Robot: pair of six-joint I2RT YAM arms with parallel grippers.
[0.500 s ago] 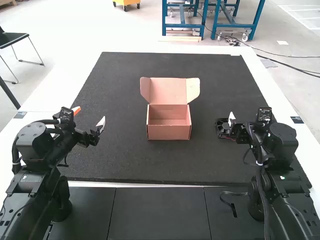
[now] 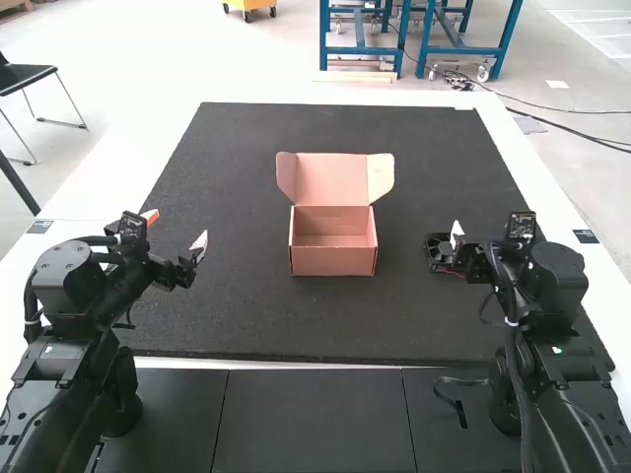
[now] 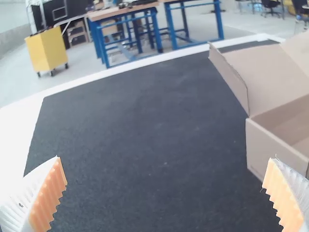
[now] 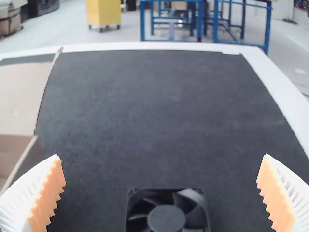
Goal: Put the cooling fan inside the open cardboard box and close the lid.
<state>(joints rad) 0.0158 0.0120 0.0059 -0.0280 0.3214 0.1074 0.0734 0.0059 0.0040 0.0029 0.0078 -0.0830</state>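
Nothing of the job is done yet, as far as I can judge. The small brown cardboard box (image 2: 333, 246) stands at the middle of the black foam mat (image 2: 246, 177), its lid flap (image 2: 333, 180) upright at the far side and the inside bare. To its right, well apart from it, the square black plastic cooling fan (image 2: 441, 251) lies flat on the mat, not yet lifted. So the pick, the carry into the box and the folding down of the lid are all left to do.

My left claw (image 2: 175, 229) hangs above the mat's left part, well apart from the box. Its white ribbed fingers (image 3: 46, 198) with orange pads are spread wide and hold nothing; only mat lies between them, with the box's near corner off to one side.

My right claw (image 4: 161, 159) sits at the mat's right, high above the fan. Its fingers are also spread wide, wider than the fan's body, which lies on the mat well below them. Neither pad touches it; nothing is gripped.
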